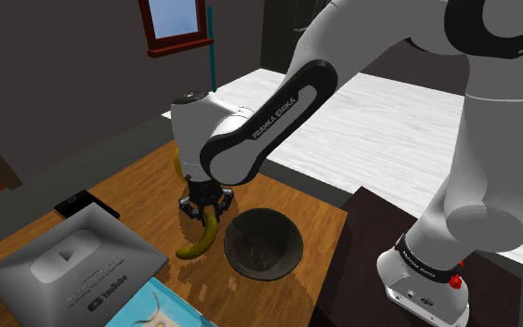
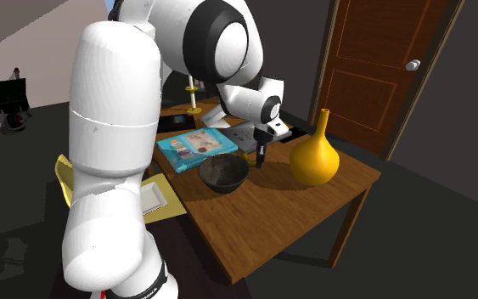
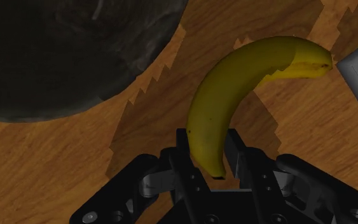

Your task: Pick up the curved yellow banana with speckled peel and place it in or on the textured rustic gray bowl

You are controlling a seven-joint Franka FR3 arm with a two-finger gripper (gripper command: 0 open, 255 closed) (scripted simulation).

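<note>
Wrist view: banana (image 3: 234,95) clasped near one end between fingers of tool (image 3: 211,154), closed onto peel; rest of banana juts free over tabletop (image 3: 50,184). Dark gray bowl (image 3: 56,51) just beside banana, not touching. Judgement: end grip, so banana may swing or slip. Lift clear of rim, carry slowly over bowl centre, lower, then release.

My feeds look dim; the room around the table (image 1: 138,181) is murky, though the white arm (image 2: 114,127) shows bright. On the wrist view, jagged stair-stepped shadows fall beside the banana (image 3: 234,95); the bowl (image 3: 63,51) reads nearly black.
</note>
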